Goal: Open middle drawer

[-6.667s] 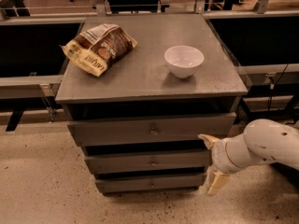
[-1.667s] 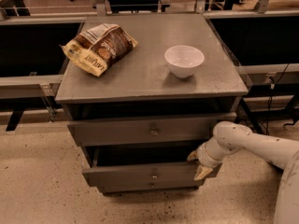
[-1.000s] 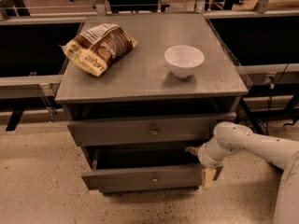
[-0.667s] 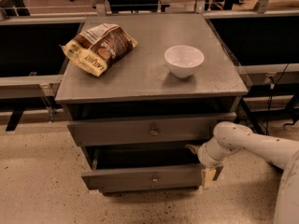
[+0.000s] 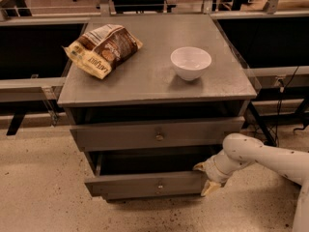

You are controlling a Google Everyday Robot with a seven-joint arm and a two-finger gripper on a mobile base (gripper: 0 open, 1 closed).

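The middle drawer (image 5: 145, 184) of the grey cabinet is pulled out, with its dark inside showing above its long front and its small round knob (image 5: 160, 184). My gripper (image 5: 204, 178) is at the right end of that drawer front. Its pale fingers (image 5: 211, 188) are spread apart, one by the top edge of the front and one lower, just off its right end. They hold nothing that I can see. The top drawer (image 5: 157, 135) is partly open. Only a strip of the bottom drawer (image 5: 145, 196) shows under the middle one.
A snack bag (image 5: 103, 49) and a white bowl (image 5: 190, 62) sit on the cabinet top (image 5: 145, 76). Dark shelving and rails run behind on both sides. Cables hang at the right (image 5: 282, 100). Speckled floor lies in front.
The middle drawer was shut at first and now stands pulled out. In the last second the gripper has shifted slightly at the drawer's right end, and the drawer has not moved.
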